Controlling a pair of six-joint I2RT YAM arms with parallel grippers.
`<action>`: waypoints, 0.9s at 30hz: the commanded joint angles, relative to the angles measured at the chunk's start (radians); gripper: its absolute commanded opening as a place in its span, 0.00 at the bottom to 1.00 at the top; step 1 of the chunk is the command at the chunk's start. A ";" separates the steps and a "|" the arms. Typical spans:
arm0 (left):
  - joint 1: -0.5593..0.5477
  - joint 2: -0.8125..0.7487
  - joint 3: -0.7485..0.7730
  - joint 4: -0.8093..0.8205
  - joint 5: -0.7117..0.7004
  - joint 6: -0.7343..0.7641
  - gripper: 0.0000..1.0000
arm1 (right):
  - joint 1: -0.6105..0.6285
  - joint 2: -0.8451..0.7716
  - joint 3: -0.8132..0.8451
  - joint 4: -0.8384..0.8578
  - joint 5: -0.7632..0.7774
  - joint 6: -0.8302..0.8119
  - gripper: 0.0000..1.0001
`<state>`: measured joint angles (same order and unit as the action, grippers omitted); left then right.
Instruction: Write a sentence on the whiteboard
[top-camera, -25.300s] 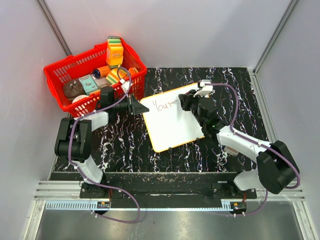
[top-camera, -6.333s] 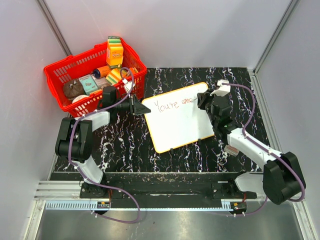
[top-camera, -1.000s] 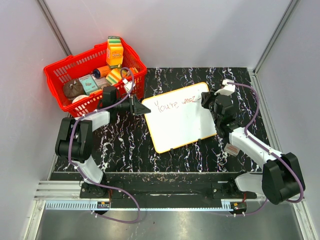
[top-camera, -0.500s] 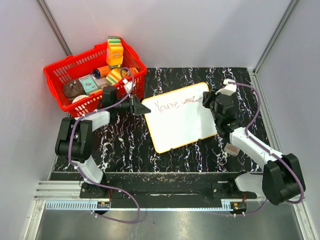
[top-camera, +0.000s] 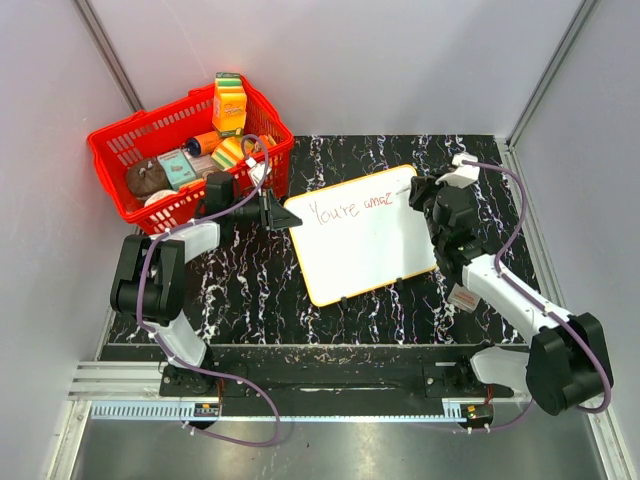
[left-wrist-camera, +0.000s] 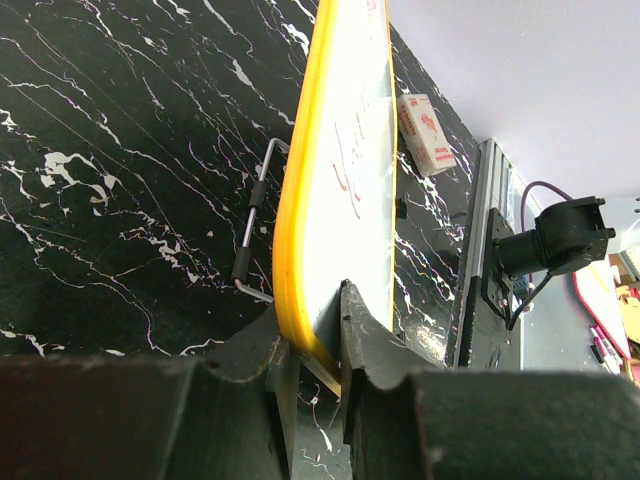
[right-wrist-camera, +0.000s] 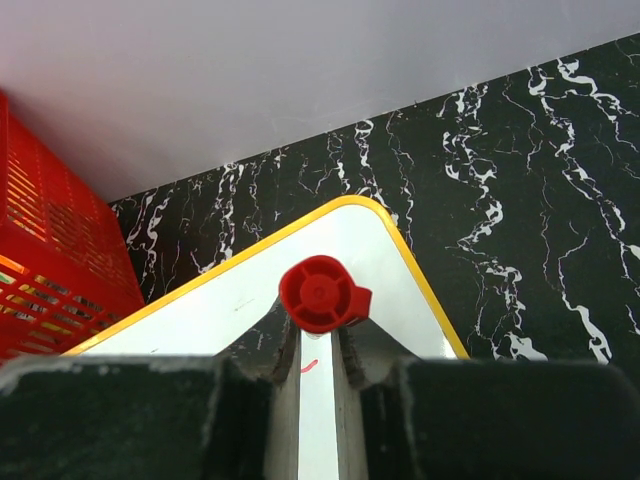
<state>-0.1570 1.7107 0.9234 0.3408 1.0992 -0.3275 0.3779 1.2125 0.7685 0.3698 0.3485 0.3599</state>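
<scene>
The whiteboard (top-camera: 360, 245) sits in the middle of the black marbled tabletop (top-camera: 250, 290), turned a little so that its far right corner points toward the back wall. The left wrist view shows it raised on a wire leg (left-wrist-camera: 255, 225), not lying flat. The sentence (top-camera: 350, 208) runs in thin red script along the far edge. It reads "You're" and then an unfinished second word, "amaz", and it ends close to the right rim.

The right end effector (top-camera: 418, 190) hangs over that far right corner, pressed tight around a red marker (right-wrist-camera: 320, 293) that points down at the board. A small red stroke shows just under it in the wrist view, but I cannot tell whether the tip is touching. The left end effector (left-wrist-camera: 310, 335) pinches the board's far left corner by its yellow rim and steadies it. A red basket (top-camera: 130, 140) full of groceries stands just behind that arm.

The main risk, as I judge it, is space. With so little white left on this line, another letter could run onto the rim or off it. Moving down to a new line takes the arm back over fresh ink, which could smear. Since the board is propped and held at one corner only, hard pressure from the marker might twist it in the pinch and spoil the lettering.
</scene>
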 joint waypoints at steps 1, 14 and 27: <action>-0.053 0.040 -0.032 -0.060 -0.065 0.211 0.00 | -0.008 0.022 0.049 0.035 0.012 -0.009 0.00; -0.053 0.038 -0.032 -0.063 -0.064 0.214 0.00 | -0.013 0.048 0.069 0.046 -0.005 0.002 0.00; -0.053 0.038 -0.031 -0.065 -0.064 0.214 0.00 | -0.011 0.068 0.049 0.027 -0.014 0.007 0.00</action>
<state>-0.1570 1.7103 0.9234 0.3370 1.0985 -0.3222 0.3729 1.2896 0.7986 0.3798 0.3466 0.3630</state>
